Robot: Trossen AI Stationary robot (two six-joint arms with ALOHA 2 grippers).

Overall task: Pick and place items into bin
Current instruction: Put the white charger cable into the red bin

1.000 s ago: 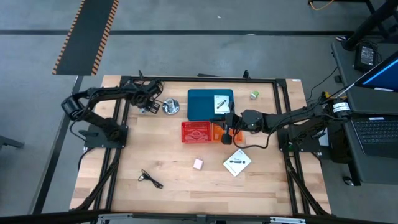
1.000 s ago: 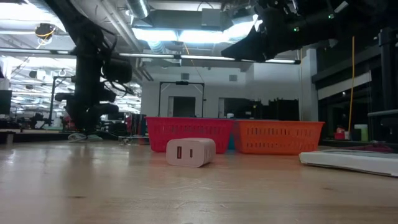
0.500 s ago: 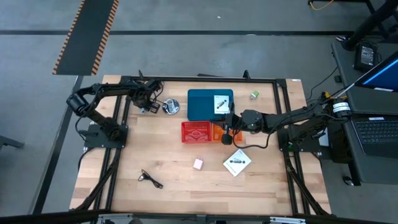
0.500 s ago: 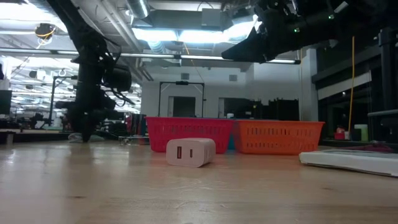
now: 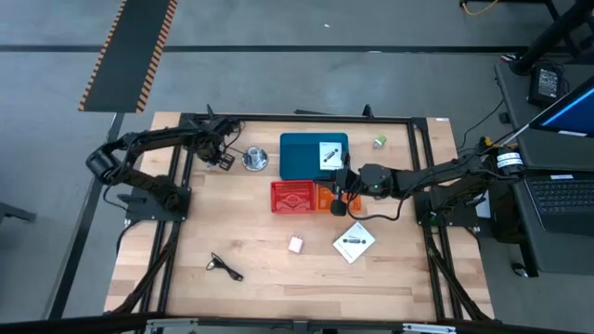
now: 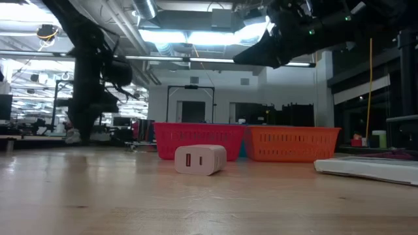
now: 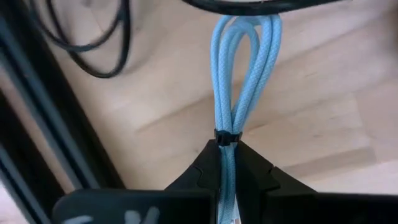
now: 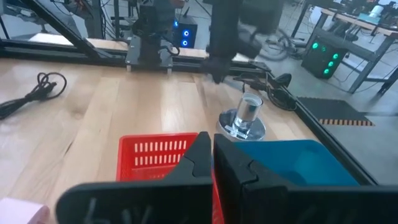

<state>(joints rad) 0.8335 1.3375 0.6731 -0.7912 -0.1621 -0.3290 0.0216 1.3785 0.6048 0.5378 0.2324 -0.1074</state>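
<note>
Left tool [image 7: 227,163] pinching light-blue cable [image 7: 239,81], right tool [image 8: 211,152] over red bin [image 8: 158,155]

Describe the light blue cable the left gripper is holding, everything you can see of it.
The light blue cable is braided, folded into a bundle of several loops and cinched by a thin black tie. The left gripper is shut on the strands just below that tie, above the wooden table near its black frame. The loops' far ends pass out of sight behind a dark part at the picture's edge.
</note>
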